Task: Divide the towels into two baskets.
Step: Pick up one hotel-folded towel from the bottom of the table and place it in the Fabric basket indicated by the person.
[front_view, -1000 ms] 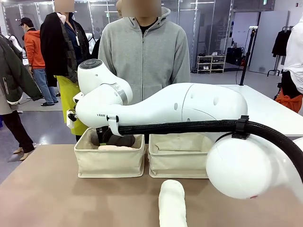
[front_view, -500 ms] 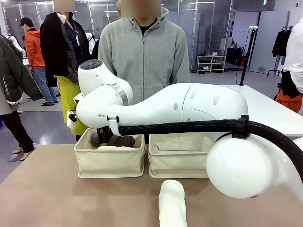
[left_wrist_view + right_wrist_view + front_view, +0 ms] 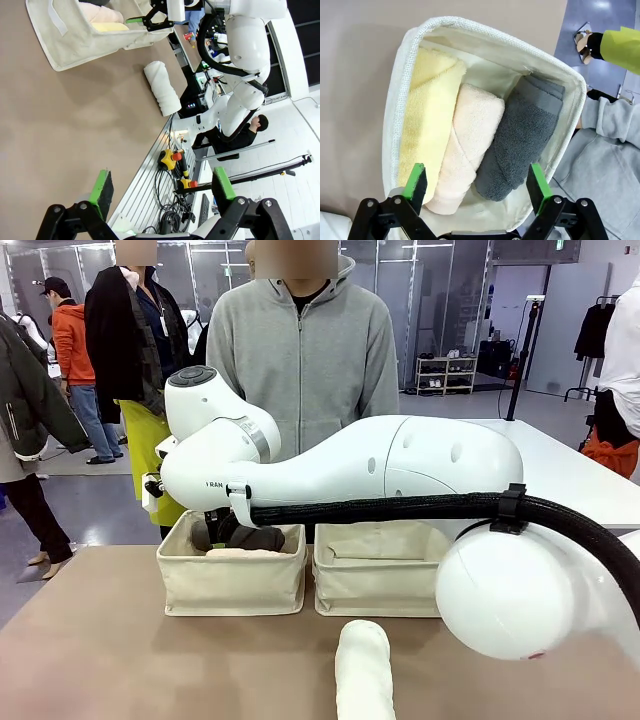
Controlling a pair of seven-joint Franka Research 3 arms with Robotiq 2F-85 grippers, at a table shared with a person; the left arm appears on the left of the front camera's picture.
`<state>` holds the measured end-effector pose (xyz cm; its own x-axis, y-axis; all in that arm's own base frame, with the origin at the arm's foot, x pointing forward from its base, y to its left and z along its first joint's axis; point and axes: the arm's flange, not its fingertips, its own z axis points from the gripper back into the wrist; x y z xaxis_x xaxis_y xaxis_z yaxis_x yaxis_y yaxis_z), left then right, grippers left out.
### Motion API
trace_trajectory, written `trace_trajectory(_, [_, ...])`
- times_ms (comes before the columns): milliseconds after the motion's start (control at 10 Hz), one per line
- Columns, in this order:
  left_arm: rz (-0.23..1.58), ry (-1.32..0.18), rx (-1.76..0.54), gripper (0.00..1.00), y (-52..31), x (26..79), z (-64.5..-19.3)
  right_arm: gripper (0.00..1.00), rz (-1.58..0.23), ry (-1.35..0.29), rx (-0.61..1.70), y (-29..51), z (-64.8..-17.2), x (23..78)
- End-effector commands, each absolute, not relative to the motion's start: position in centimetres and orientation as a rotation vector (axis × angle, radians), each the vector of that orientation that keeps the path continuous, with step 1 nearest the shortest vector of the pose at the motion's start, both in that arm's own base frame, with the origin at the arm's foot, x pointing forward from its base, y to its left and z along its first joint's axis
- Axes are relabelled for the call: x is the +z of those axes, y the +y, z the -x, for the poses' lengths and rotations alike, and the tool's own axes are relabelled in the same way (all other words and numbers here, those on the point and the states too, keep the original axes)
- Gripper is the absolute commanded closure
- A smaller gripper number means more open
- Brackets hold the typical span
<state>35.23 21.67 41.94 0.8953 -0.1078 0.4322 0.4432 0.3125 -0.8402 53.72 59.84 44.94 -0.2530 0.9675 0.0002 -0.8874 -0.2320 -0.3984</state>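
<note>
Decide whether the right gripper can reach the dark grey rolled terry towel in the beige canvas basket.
Probably yes: the right gripper hangs open above the beige canvas basket, where the dark grey towel lies uncovered.

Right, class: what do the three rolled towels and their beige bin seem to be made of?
Pale yellow rolled towel, pale pink rolled towel, dark grey rolled towel: probably cotton terry, matte, with fuzzy looped pile. Beige rectangular bin: likely woven canvas, matte; coarse weave shows on its folded rim.

You have three towels [image 3: 470,145] side by side in the left basket [image 3: 230,585]. The right basket [image 3: 375,590] sits just beside it, and a fourth towel [image 3: 363,670] lies nearer on the table [image 3: 100,640].
</note>
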Motion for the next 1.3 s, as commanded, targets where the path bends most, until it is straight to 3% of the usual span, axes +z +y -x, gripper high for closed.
trace_trajectory(0, [1.204, -0.313, -0.377, 0.00, 21.9, 42.1, -34.8, 0.00, 0.280, -0.377, 1.803, 60.0, -53.6, 45.0])
trace_trajectory(300, [1.204, -0.313, -0.377, 0.00, 21.9, 42.1, -34.8, 0.00, 0.288, -0.374, 1.798, 59.8, -53.7, 44.9])
trace_trajectory(500, [1.204, -0.313, -0.377, 0.00, 21.9, 42.1, -34.8, 0.00, 0.228, -0.346, 1.708, 56.6, -51.0, 47.2])
trace_trajectory(700, [1.204, -0.313, -0.377, 0.00, 21.9, 42.1, -34.8, 0.00, 0.172, -0.425, 1.586, 51.4, -47.9, 49.4])
trace_trajectory(1200, [1.204, -0.313, -0.377, 0.00, 21.9, 42.1, -34.8, 0.00, -0.242, -0.509, 1.147, 36.7, -45.2, 49.0])
